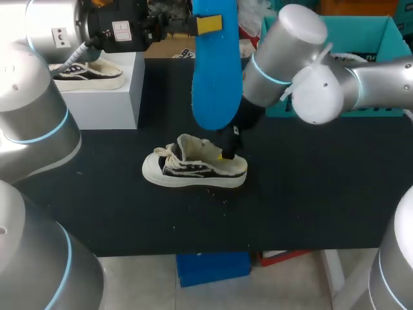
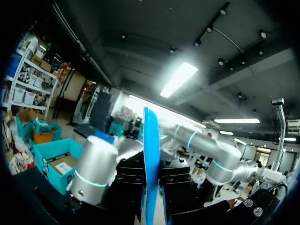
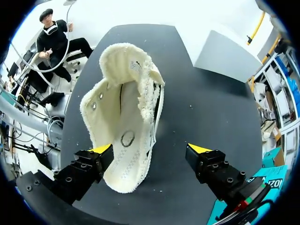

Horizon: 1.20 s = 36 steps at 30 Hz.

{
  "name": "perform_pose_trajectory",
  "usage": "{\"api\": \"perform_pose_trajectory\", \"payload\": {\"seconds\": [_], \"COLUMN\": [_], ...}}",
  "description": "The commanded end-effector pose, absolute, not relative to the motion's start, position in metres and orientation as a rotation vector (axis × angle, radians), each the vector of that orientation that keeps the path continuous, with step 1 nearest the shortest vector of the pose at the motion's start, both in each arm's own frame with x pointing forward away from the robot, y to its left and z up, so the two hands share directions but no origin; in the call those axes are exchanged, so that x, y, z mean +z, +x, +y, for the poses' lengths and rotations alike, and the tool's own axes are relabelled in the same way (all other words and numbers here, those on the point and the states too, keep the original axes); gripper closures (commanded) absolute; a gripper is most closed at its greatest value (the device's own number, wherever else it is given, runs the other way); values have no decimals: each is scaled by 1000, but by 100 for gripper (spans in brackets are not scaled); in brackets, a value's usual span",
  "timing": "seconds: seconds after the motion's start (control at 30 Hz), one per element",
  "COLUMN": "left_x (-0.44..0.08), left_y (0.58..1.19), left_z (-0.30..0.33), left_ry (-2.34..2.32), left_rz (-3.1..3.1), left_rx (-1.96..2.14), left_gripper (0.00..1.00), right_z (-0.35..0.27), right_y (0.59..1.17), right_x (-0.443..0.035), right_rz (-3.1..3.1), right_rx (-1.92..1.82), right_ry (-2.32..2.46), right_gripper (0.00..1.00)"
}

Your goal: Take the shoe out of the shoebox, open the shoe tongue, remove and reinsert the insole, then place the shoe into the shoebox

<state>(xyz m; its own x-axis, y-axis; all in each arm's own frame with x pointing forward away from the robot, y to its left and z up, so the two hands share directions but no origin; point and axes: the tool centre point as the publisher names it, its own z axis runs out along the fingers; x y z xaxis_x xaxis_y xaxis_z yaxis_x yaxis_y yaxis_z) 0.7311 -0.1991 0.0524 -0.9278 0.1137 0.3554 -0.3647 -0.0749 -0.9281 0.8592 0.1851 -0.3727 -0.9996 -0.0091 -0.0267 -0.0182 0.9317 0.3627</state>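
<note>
Raised high, a smooth blue insole [image 1: 214, 77] is pinched by the left gripper [image 1: 208, 24]. The right gripper [image 3: 150, 149] is spread at the frayed canvas shoe [image 3: 126, 112] heel on the black table [image 1: 310, 194], near a teal shoebox [image 1: 381, 39].

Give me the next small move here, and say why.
Probably move the right end effector from the heel toward the shoe's tongue to close there, keeping the insole up high. The left end effector holds it up above the shoe, whose tongue is pulled open and inside looks empty; the right end effector is open at its rear.
</note>
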Motion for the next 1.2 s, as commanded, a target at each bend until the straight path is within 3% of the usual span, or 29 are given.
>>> {"api": "perform_pose_trajectory", "payload": {"seconds": [0.03, 0.77, 0.8, 0.83, 0.87, 1.2], "left_x": [52, 52, 52, 52, 52, 52], "left_y": [730, 730, 730, 730, 730, 730], "left_z": [-200, -200, -200, -200, -200, -200], "left_ry": [275, 275, 275, 275, 275, 275], "left_rz": [-1882, -1882, -1882, -1882, -1882, -1882], "left_rx": [2074, 2074, 2074, 2074, 2074, 2074], "left_gripper": [100, 100, 100, 100, 100, 100], "right_z": [197, 218, 218, 218, 218, 218], "right_y": [865, 870, 870, 869, 869, 868], "right_x": [-377, -398, -399, -400, -401, -401], "right_rz": [3120, 3149, 3150, 3152, 3157, 3168], "right_rx": [-2, 4, 3, 0, -1, 9], "right_ry": [-22, -41, -40, -35, -35, -48], "right_gripper": [0, 0, 34, 77, 100, 100]}}
